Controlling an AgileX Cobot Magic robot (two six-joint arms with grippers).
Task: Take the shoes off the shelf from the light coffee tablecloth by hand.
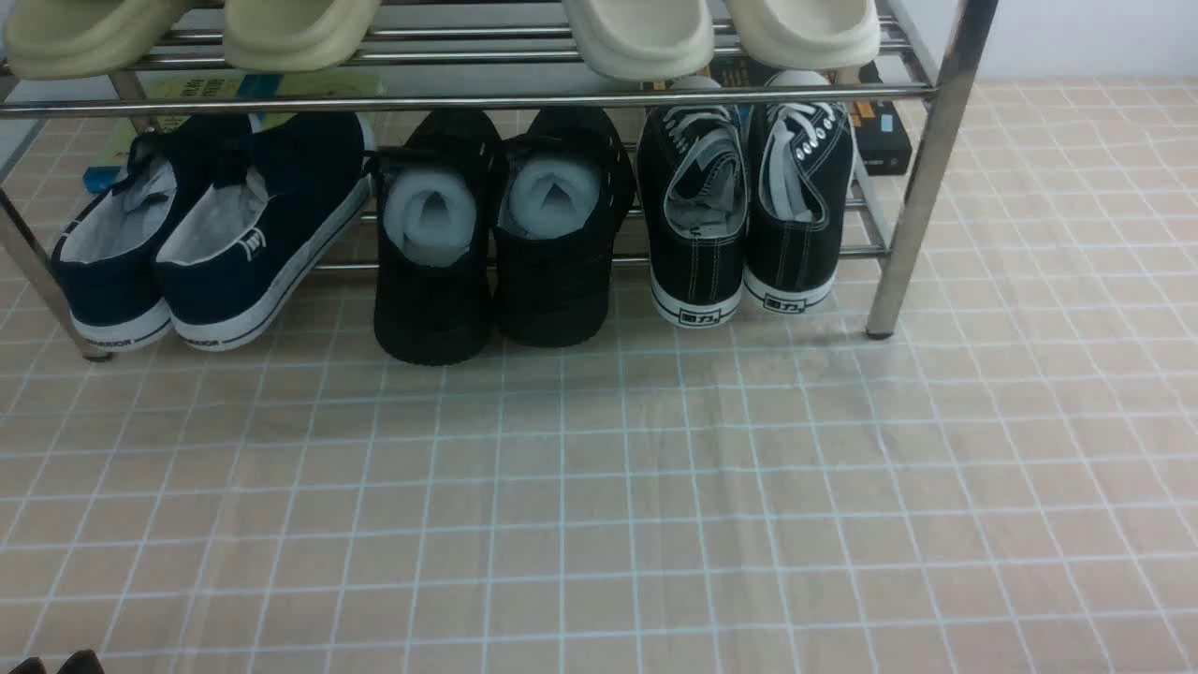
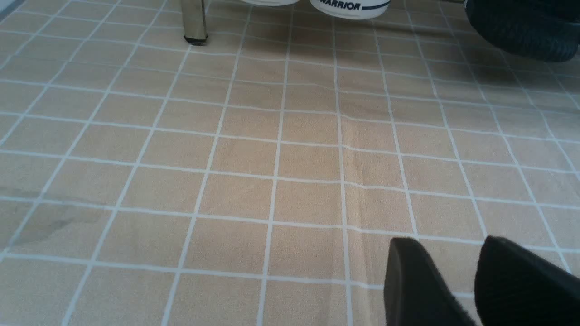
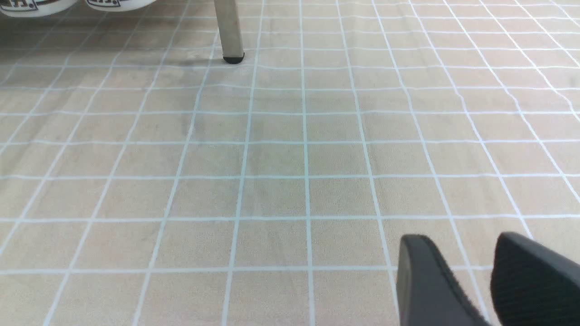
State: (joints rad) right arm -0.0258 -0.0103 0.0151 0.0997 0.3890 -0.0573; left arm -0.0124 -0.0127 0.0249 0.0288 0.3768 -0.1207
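Down low, the left end effector (image 2: 446, 246) sits just above the light coffee tablecloth (image 1: 599, 487). Its two black fingers (image 2: 417, 290) are parted, bare cloth shows in the gap and nothing is gripped. In the front view only its tips peek in at the bottom left corner. The right end effector (image 3: 457, 242) is posed the same way, low over the cloth, with its ribbed dark fingers (image 3: 426, 290) released and empty. It does not appear in the front view. Both are well apart from the shelf (image 1: 922, 178).

The shelf stands on the cloth-covered worktop with two tiers of parallel bars. Its lower tier carries three pairs in a row, heels toward the camera and hanging past the front bar. The shoes (image 1: 796, 243) are at the right end, just beside the right front leg. All-black shoes (image 1: 552, 271) stuffed with white foam are in the middle, and navy slip-on sneakers (image 1: 215, 262) are at the left end. Whether the heels touch the cloth I cannot tell. Cream slippers (image 1: 646, 37) line the upper tier. A black box (image 1: 884, 136) lies behind the shelf.

The shelf is shiny chrome tube with square legs on dark feet. The shoes are black canvas with white stitching, white laces and white sole rims bearing heel labels. The cloth is matte beige with a grid of thin white lines, faintly creased.
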